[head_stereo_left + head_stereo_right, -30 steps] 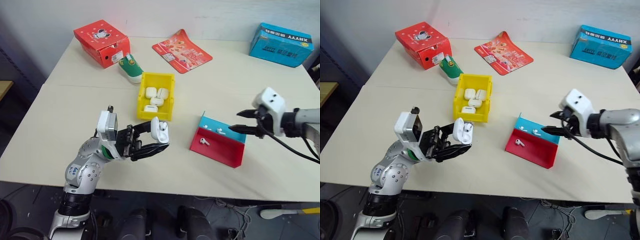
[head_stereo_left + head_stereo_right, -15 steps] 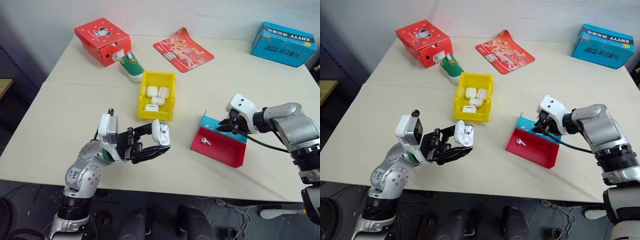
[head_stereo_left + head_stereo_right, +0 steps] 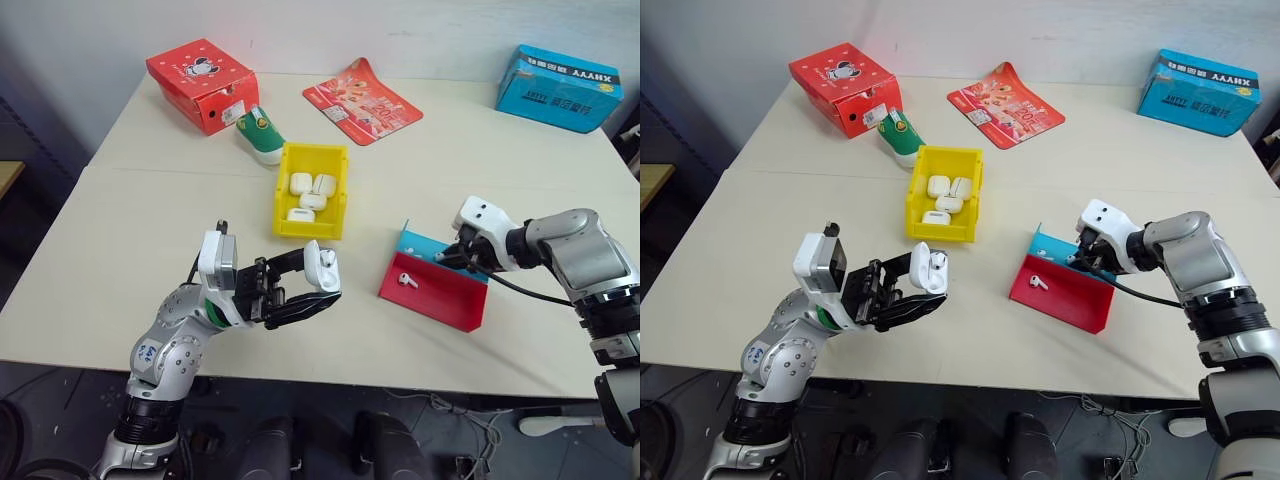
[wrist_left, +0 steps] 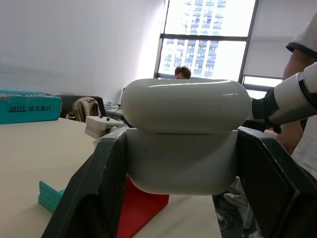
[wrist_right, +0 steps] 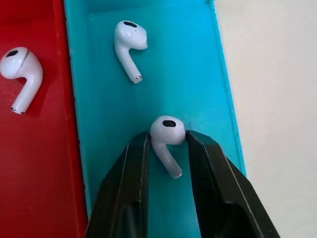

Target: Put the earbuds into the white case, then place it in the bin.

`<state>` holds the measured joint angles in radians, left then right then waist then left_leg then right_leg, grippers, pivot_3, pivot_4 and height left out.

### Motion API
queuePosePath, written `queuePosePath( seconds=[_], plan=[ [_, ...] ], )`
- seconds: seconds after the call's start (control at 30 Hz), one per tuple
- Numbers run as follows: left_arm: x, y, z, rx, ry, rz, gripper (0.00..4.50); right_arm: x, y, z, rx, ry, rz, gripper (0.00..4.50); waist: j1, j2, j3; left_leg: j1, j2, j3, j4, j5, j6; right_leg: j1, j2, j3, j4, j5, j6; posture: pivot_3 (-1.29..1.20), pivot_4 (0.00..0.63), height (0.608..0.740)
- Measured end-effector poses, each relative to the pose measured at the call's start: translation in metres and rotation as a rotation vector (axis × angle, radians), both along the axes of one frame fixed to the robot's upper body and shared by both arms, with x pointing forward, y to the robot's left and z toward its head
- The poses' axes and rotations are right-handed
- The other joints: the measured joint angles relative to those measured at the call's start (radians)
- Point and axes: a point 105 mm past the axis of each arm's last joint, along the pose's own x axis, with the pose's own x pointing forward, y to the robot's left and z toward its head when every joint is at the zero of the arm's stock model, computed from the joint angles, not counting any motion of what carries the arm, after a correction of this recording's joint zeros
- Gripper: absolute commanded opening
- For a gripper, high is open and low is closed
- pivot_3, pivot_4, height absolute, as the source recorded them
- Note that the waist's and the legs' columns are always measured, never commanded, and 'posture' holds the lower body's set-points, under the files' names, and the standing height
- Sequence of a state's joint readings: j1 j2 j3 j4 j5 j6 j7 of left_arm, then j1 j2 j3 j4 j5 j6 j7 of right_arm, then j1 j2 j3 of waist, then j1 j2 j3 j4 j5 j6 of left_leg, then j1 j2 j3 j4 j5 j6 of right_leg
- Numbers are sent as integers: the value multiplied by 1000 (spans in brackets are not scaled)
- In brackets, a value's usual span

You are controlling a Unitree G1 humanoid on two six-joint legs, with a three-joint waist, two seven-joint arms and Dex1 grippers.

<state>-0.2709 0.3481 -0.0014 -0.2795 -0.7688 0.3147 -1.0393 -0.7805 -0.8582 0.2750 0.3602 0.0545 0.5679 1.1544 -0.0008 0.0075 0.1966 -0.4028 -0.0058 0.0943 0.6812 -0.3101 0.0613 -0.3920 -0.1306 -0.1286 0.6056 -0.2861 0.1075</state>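
Right gripper (image 5: 167, 148) pinching earbud (image 5: 167, 133) on blue wall of tray (image 3: 440, 300); left gripper (image 3: 318, 285) clamped on white case (image 3: 321, 265), lid open, near table (image 3: 130, 250) front edge

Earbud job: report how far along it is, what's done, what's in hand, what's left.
Done: the left gripper holds the white case with its lid flipped open, and other cases already lie in the yellow bin. In hand: the right gripper is closed on an earbud on the blue part of the tray. Left: seat it in the case, close, bin it.
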Motion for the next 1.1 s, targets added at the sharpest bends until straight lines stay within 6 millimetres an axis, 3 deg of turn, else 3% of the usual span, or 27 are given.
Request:
queuePosePath(
  seconds=[0.63,0.77,1.1],
  plan=[
    [0,1,0,7,-3,3,2821,4,4,0,-9,-10,15,1133,1,0,0,0,0,0,1,0,0,0,0,0,1,0,0,0,150,740],
    [0,1,0,7,-3,3,2821,4,5,1,-10,-10,20,427,0,0,0,0,0,0,1,0,0,0,0,0,1,0,0,0,150,740],
    [0,0,1,4,-7,0,2821,1,2,4,42,-17,18,429,1,0,0,0,0,0,1,0,0,0,0,0,1,0,0,0,150,740]
  ],
)
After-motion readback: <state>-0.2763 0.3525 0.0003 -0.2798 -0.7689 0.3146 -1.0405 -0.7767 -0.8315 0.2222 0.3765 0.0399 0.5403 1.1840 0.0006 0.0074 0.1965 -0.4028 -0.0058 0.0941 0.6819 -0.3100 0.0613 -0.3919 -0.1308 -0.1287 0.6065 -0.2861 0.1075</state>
